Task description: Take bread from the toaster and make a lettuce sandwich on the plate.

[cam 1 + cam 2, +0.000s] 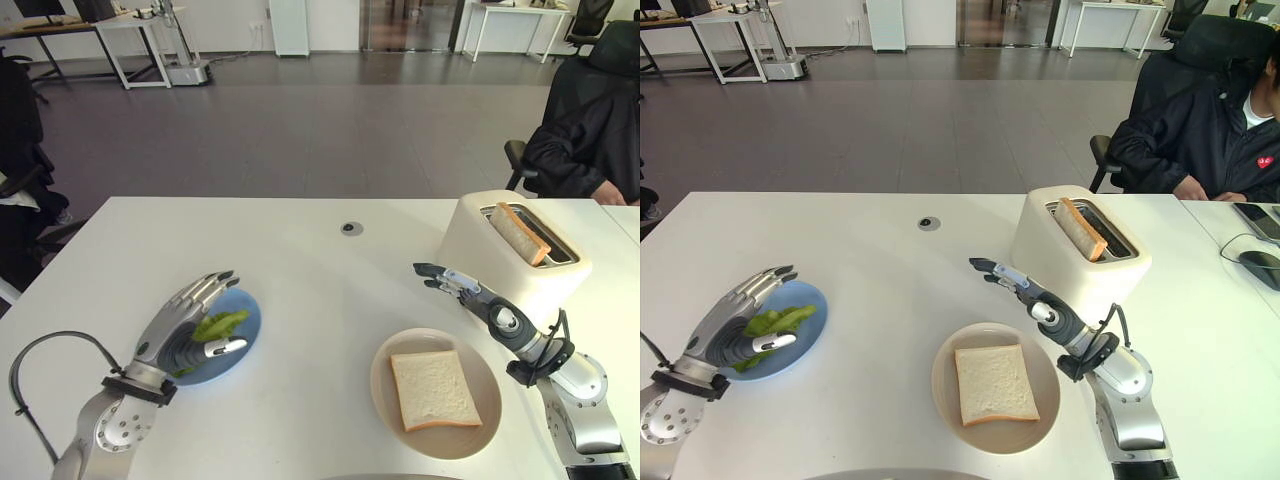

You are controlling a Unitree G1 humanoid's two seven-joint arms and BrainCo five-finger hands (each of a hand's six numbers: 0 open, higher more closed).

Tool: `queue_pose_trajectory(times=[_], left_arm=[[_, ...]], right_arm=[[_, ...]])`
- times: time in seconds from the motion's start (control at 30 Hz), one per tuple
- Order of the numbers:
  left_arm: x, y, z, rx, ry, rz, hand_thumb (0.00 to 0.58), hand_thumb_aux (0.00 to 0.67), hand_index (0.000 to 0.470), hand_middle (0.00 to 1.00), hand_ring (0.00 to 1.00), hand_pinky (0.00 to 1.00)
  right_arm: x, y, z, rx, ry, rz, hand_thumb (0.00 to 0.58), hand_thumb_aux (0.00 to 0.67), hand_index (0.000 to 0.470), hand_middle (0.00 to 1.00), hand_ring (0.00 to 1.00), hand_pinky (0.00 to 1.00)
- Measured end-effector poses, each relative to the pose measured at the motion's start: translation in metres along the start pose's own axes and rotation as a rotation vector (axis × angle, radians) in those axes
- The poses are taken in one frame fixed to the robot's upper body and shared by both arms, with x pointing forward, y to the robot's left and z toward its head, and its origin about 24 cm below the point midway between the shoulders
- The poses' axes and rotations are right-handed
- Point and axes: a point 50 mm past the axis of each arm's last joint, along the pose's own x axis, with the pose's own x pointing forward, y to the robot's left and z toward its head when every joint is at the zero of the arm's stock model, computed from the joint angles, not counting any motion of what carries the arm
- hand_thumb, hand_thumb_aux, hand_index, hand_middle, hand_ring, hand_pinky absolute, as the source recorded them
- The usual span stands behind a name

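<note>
Two slices of white, brown-crusted bread are present. One slice stands on edge in the slot of the single cream-coloured boxy toaster, with its upper half showing and its long axis along the slot, far-left to near-right. The other slice lies flat on the round beige plate, with its longer sides running roughly towards and away from the robot.

A second plate, round and pale blue, sits well to the left on the white table. It carries one small heap of green lettuce leaves, elongated near-left to far-right.

Left hand: held well above the blue plate, fingers extended towards the far right, thumb below them. The lettuce lies on the plate below the hand, and the hand is not closed on it.

Right hand: raised just beside the toaster's near face, fingers straight and pointing left, holding nothing.
</note>
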Motion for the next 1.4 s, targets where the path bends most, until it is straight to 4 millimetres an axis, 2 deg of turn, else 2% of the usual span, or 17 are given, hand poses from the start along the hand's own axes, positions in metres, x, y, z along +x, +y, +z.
queue_pose_trajectory(times=[0.07, 0.1, 0.13, 0.2, 0.3, 0.33, 0.43, 0.5, 0.67, 0.77, 0.83, 0.9, 0.97, 1.1, 1.17, 1.2, 1.4], left_arm=[[-0.005, -0.001, -0.011, 0.047, 0.051, -0.030, 0.132, 0.081, 0.057, 0.00, 0.00, 0.00], [-0.008, -0.002, -0.020, 0.084, 0.093, -0.060, 0.331, 0.231, 0.162, 0.00, 0.00, 0.00], [-0.010, -0.002, -0.028, 0.116, 0.131, -0.086, 0.374, 0.271, 0.190, 0.00, 0.00, 0.00], [-0.013, -0.005, -0.041, 0.153, 0.203, -0.121, 0.530, 0.473, 0.332, 0.00, 0.00, 0.00], [-0.011, -0.007, -0.048, 0.168, 0.240, -0.137, 0.480, 0.391, 0.275, 0.00, 0.00, 0.00], [-0.009, -0.007, -0.049, 0.173, 0.245, -0.136, 0.521, 0.457, 0.321, 0.00, 0.00, 0.00], [-0.005, -0.018, -0.052, 0.196, 0.252, -0.171, 0.527, 0.468, 0.328, 0.00, 0.00, 0.00], [-0.004, -0.023, -0.053, 0.204, 0.259, -0.186, 0.580, 0.670, 0.470, 0.00, 0.00, 0.00], [-0.004, -0.022, -0.057, 0.230, 0.267, -0.198, 0.580, 0.670, 0.470, 0.00, 0.00, 0.00], [-0.004, -0.022, -0.056, 0.239, 0.267, -0.204, 0.554, 0.528, 0.370, 0.00, 0.00, 0.00], [-0.002, -0.020, -0.055, 0.252, 0.258, -0.202, 0.447, 0.349, 0.245, 0.00, 0.00, 0.00], [-0.001, -0.020, -0.052, 0.258, 0.250, -0.200, 0.234, 0.152, 0.107, 0.00, 0.00, 0.00], [-0.001, -0.021, -0.051, 0.259, 0.246, -0.202, 0.164, 0.102, 0.072, 0.00, 0.00, 0.00], [0.002, -0.018, -0.042, 0.273, 0.207, -0.192, 0.212, 0.137, 0.096, 0.00, 0.00, 0.00], [0.005, -0.018, -0.035, 0.291, 0.174, -0.190, 0.408, 0.305, 0.214, 0.00, 0.00, 0.00], [0.006, -0.018, -0.033, 0.292, 0.166, -0.194, 0.436, 0.336, 0.236, 0.00, 0.00, 0.00], [0.003, -0.023, -0.037, 0.291, 0.181, -0.230, 0.527, 0.468, 0.328, 0.00, 0.00, 0.00]], right_arm=[[0.000, 0.001, -0.002, -0.005, 0.006, 0.001, 0.000, 0.000, 0.000, 0.00, 0.00, 0.00], [-0.001, 0.001, -0.004, -0.005, 0.011, -0.004, 0.000, 0.000, 0.000, 0.00, 0.00, 0.00], [-0.001, 0.001, -0.005, -0.005, 0.014, -0.007, 0.000, 0.000, 0.000, 0.00, 0.00, 0.00], [-0.001, 0.002, -0.007, -0.006, 0.013, -0.015, 0.000, 0.000, 0.000, 0.00, 0.00, 0.00], [0.000, 0.004, -0.008, -0.011, 0.011, -0.008, 0.000, 0.000, 0.000, 0.00, 0.00, 0.00], [0.000, 0.004, -0.008, -0.014, 0.007, -0.009, 0.000, 0.000, 0.000, 0.00, 0.00, 0.00], [-0.001, 0.005, -0.010, -0.023, 0.015, -0.012, 0.000, 0.000, 0.000, 0.00, 0.00, 0.00], [-0.001, 0.005, -0.011, -0.025, 0.021, -0.016, 0.000, 0.000, 0.000, 0.00, 0.00, 0.00], [-0.001, 0.007, -0.010, -0.029, 0.012, 0.004, 0.000, 0.000, 0.000, 0.00, 0.00, 0.00], [-0.002, 0.009, -0.010, -0.028, 0.010, 0.017, 0.000, 0.000, 0.000, 0.00, 0.00, 0.00], [-0.002, 0.009, -0.010, -0.031, 0.011, 0.025, 0.000, 0.000, 0.000, 0.00, 0.00, 0.00], [-0.003, 0.009, -0.010, -0.035, 0.012, 0.029, 0.000, 0.000, 0.000, 0.00, 0.00, 0.00], [-0.003, 0.009, -0.009, -0.036, 0.009, 0.032, 0.000, 0.000, 0.000, 0.00, 0.00, 0.00], [-0.003, 0.009, -0.007, -0.041, -0.003, 0.036, 0.000, 0.000, 0.000, 0.00, 0.00, 0.00], [-0.003, 0.010, -0.005, -0.047, -0.016, 0.040, 0.000, 0.000, 0.000, 0.00, 0.00, 0.00], [-0.003, 0.011, -0.004, -0.049, -0.020, 0.040, 0.000, 0.000, 0.000, 0.00, 0.00, 0.00], [-0.004, 0.011, -0.001, -0.056, -0.038, 0.044, 0.000, 0.000, 0.000, 0.00, 0.00, 0.00]])
